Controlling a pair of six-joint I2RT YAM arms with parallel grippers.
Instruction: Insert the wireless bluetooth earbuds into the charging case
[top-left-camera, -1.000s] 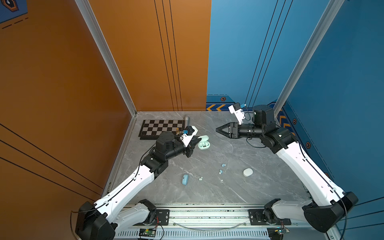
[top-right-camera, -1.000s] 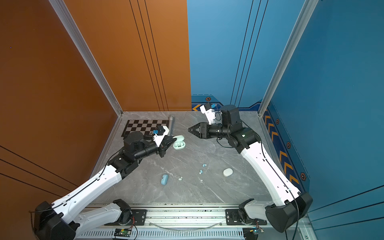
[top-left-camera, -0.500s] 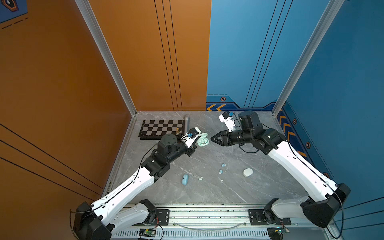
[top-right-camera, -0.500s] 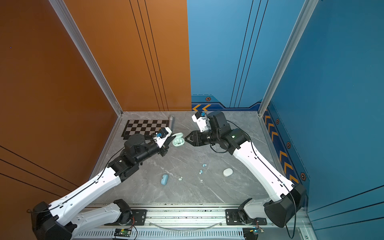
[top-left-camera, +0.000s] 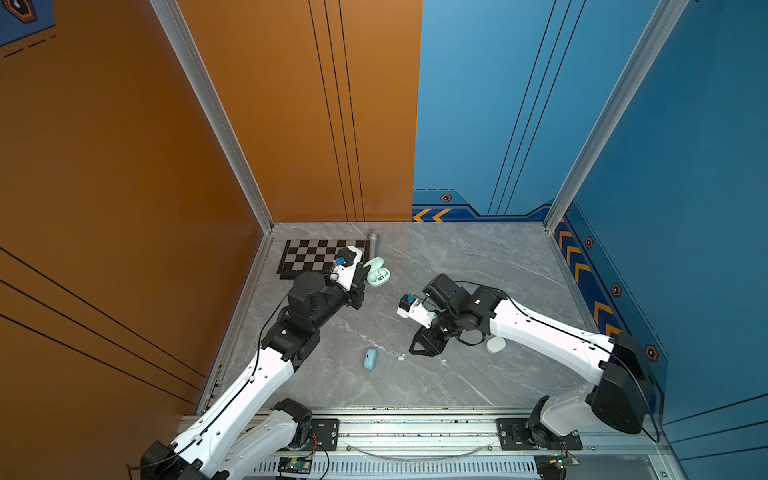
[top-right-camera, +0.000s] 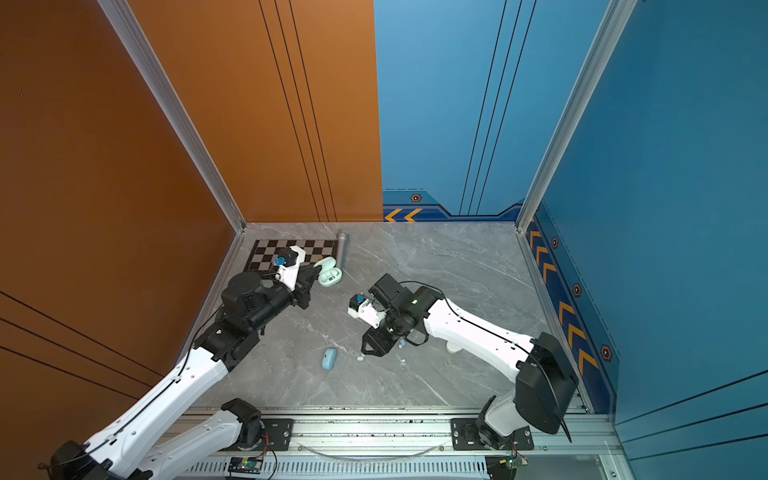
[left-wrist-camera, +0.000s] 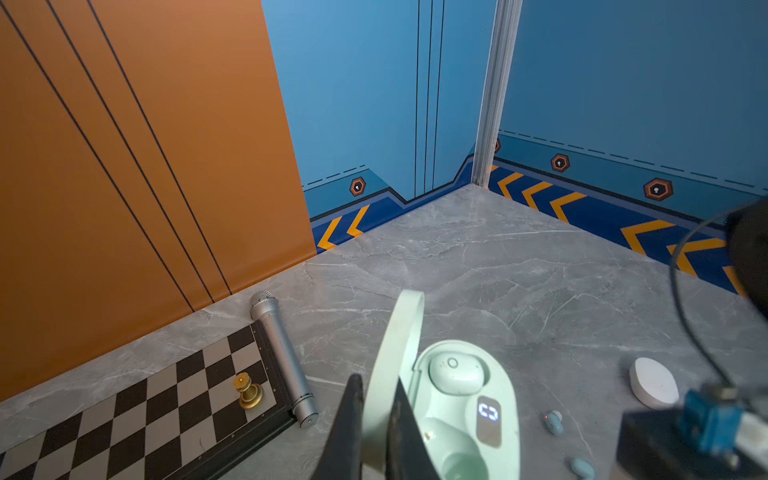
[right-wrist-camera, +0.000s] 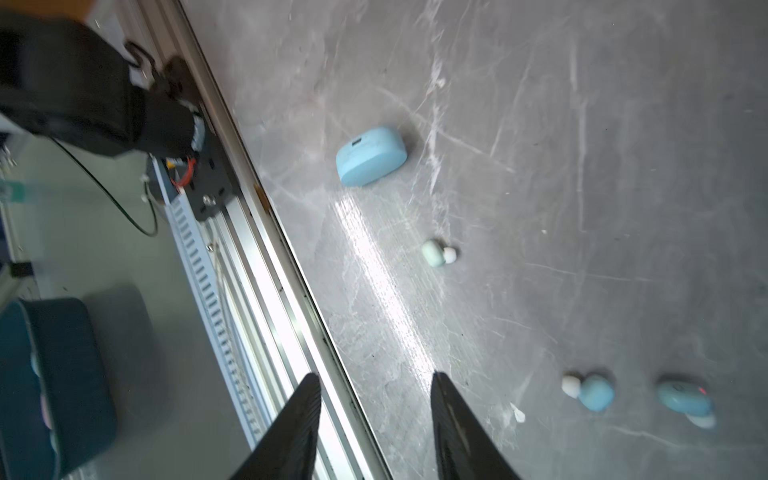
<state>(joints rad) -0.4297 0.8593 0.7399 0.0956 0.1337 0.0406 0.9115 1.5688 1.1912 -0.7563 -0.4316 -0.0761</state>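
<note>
Since a second ago the right gripper (top-left-camera: 423, 353) has swung off the mint case (top-left-camera: 379, 277) and dropped toward the front of the table (top-left-camera: 478, 266). Its jaws are spread with nothing in them, still well above the table. Meanwhile the left gripper (left-wrist-camera: 377, 380) is still pinched tight on that case's flipped-up lid (left-wrist-camera: 399, 332).

Inside the case, a seated mint bud (left-wrist-camera: 455, 372) fills one slot beside a lit little display (left-wrist-camera: 487, 411). The other slot is partly cut off, so can't call it. The blue case (right-wrist-camera: 371, 156) and the white case (left-wrist-camera: 654, 382) both lie closed on the table.

The left wrist cam sees closest into the mint case, and it also catches the gold chess piece (left-wrist-camera: 248, 390) on the chessboard (left-wrist-camera: 145, 411). Only the right wrist cam gives a proper look at the two blue buds (right-wrist-camera: 596, 392), lying near each other; from above, the arm mostly covers them.
</note>
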